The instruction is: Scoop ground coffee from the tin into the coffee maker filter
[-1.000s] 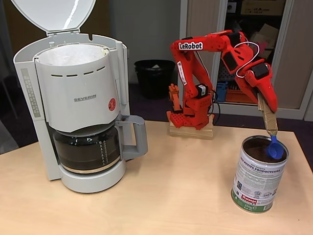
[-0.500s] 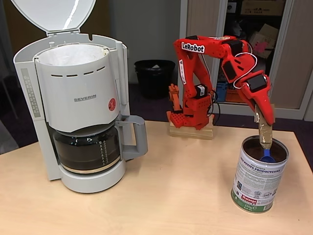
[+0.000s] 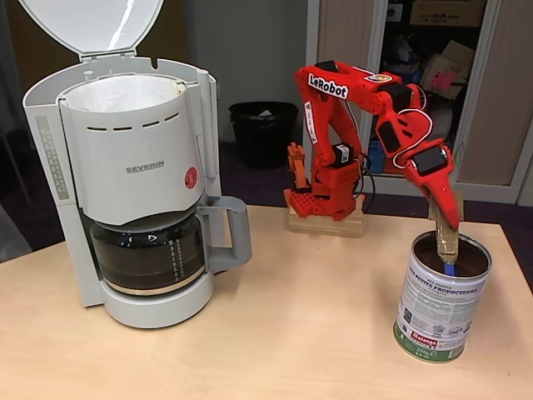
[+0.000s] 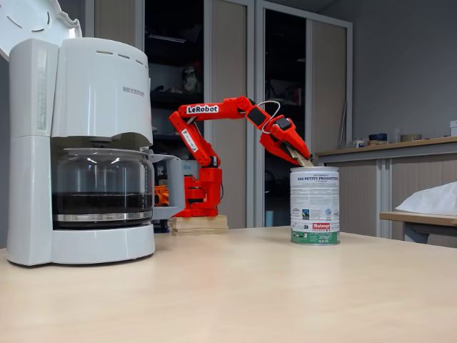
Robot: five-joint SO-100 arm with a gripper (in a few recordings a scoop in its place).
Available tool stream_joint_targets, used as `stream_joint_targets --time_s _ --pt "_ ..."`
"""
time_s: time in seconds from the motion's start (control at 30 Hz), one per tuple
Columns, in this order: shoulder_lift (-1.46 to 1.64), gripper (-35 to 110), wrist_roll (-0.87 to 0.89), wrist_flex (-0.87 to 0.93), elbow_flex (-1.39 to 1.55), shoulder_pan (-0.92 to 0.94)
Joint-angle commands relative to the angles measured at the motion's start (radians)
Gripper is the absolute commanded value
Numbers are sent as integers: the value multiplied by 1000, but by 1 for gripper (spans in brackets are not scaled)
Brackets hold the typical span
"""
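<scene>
The tin (image 3: 441, 310) stands open at the table's right, also seen from the side (image 4: 314, 207). Dark ground coffee (image 3: 472, 260) shows inside it. My red gripper (image 3: 441, 215) hangs just above the tin's rim, shut on the tan taped handle of a blue scoop (image 3: 450, 268) whose bowl is sunk in the grounds. In the side-on fixed view the gripper (image 4: 296, 151) slants down to the tin's mouth. The white coffee maker (image 3: 125, 183) stands at the left with its lid up, and the white paper coffee maker filter (image 3: 125, 92) lines its basket.
A glass carafe (image 3: 146, 254) with dark liquid sits under the basket. The arm's base stands on a wooden block (image 3: 325, 223) at the table's back edge. A black bin (image 3: 262, 129) is on the floor behind. Bare tabletop (image 3: 308, 325) lies between machine and tin.
The gripper has come down and shifted slightly left. The blue scoop went from the tin's rim down into the grounds, so little of it shows.
</scene>
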Motion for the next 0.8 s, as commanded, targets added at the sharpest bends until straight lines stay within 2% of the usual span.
stream_joint_targets --time_s 0.0,0.3,0.77 --pt "40 15 23 -11 23 -23" --pt "66 27 32 26 28 -38" --pt "101 31 60 153 -6 -23"
